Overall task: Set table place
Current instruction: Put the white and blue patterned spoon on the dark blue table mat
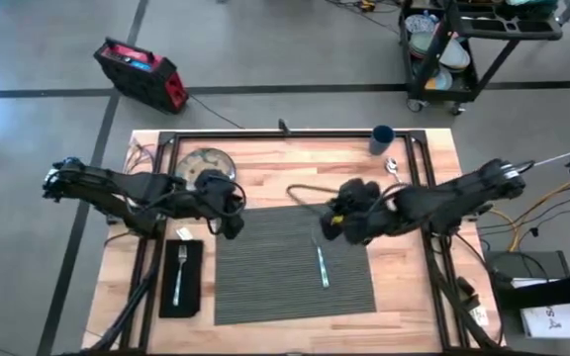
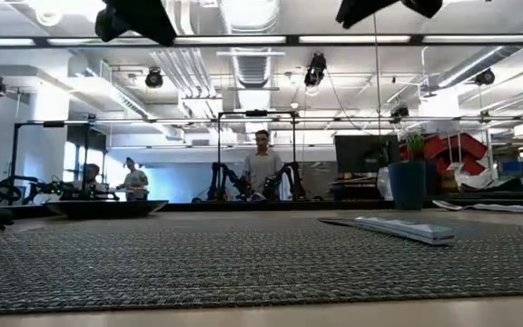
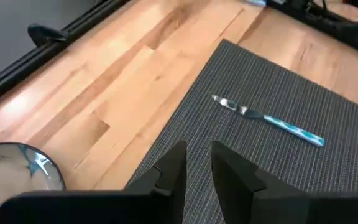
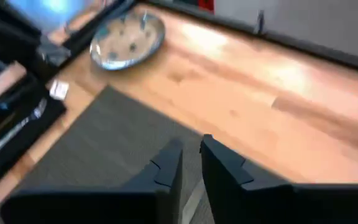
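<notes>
Light wooden table [image 1: 419, 272] carries the grey placemat [image 1: 285, 287], a knife [image 1: 322, 267] lying on it. Both arms reach inward above the mat's far edge: left gripper [image 3: 196, 167] and right gripper [image 4: 190, 163], fingers nearly pressed together, holding nothing. Plate [image 1: 205, 164] sits beyond the mat; fork [image 1: 178, 273] lies on the napkin [image 1: 192, 287] beside it.

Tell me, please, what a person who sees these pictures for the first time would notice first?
First, the dark grey placemat in the middle of the table, with only a knife on its right part. Above its far edge, the left gripper and the right gripper hang with nearly closed fingers, holding nothing. The plate sits far left, the fork on a black napkin, and the blue cup at the far edge.
</notes>
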Robot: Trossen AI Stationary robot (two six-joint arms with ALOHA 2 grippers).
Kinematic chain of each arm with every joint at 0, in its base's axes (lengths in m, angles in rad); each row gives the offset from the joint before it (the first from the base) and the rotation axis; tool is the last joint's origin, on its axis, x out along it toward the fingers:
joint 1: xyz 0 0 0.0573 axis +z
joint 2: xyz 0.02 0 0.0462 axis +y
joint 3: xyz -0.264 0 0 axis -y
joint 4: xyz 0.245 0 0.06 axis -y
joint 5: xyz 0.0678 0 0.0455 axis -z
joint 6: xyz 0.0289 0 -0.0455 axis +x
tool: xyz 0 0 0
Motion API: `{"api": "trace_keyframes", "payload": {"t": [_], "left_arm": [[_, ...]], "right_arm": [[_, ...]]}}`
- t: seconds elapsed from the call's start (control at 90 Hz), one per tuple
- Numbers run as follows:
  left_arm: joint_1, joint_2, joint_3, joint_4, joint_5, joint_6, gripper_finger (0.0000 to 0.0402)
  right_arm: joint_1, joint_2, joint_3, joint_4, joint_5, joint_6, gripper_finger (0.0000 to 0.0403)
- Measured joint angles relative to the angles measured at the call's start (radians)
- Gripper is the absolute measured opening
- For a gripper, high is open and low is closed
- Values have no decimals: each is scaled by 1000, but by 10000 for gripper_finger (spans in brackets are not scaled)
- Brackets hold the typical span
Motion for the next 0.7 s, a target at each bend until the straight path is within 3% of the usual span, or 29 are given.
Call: {"api": "trace_keyframes", "payload": {"t": [0.222, 0.456, 0.7], "left_arm": [[0, 7, -3, -15, -5, 15, 59], [0, 54, -47, -34, 5, 4, 59], [0, 105, -124, -37, 120, -50, 59]], "right_arm": [[-48, -75, 0, -16, 9, -112, 17], [-107, -134, 8, -158, 7, -133, 14], [-179, -199, 11, -315, 6, -133, 13]]}}
